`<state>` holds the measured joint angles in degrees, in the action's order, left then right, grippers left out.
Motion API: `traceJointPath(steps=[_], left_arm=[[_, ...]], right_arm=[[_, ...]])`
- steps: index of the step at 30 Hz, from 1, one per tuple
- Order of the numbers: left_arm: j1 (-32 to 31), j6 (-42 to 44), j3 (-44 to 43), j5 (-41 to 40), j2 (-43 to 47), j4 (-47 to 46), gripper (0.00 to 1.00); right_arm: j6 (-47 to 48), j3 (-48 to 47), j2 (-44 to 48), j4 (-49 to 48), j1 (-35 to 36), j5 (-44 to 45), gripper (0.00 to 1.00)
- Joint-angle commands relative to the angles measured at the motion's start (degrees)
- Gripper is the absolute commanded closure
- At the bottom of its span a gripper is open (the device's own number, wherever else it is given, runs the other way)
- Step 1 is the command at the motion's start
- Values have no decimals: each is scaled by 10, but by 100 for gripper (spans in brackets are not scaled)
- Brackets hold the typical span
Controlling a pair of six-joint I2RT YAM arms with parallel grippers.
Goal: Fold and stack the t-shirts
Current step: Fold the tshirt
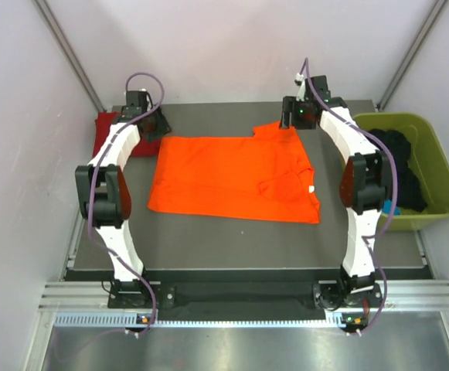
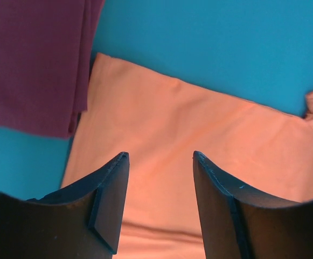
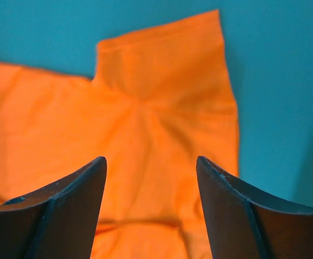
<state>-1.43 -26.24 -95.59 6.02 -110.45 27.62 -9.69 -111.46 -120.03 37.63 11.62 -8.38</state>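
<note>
the orange shirt (image 1: 232, 174) lies spread across the middle of the table (image 1: 247, 239), hem to the left and collar to the right, its far sleeve flat and its near sleeve seemingly turned in. the dark red shirt (image 2: 32, 59) sits at the far left corner, just beside the orange hem, and its layered edges suggest it is folded. by that reading the job looks about half done: the orange shirt is not yet folded or stacked with the red one. the left claw (image 2: 160, 156) hangs partly open over the orange shirt's far left corner, gripping nothing. the right claw (image 3: 151, 159) is spread a little wider over the far sleeve, also empty. whether fingertips touch cloth cannot be told.
</note>
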Motion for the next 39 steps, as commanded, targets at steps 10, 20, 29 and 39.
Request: traceJointPath(steps=[10, 20, 29, 39], left_arm=[[24, 118, -191, 49, -209, -5, 45], [24, 145, -234, 16, -269, -9, 44], [20, 153, -241, 14, -297, -14, 51], [18, 134, -243, 43, -287, -35, 100]], right_arm=[[-1, -177, -193, -78, -70, -93, 32], [-41, -193, -260, -141, -76, -136, 37], [-111, -213, -308, -209, -77, -155, 41], [-118, -214, -316, -242, -75, -137, 81]])
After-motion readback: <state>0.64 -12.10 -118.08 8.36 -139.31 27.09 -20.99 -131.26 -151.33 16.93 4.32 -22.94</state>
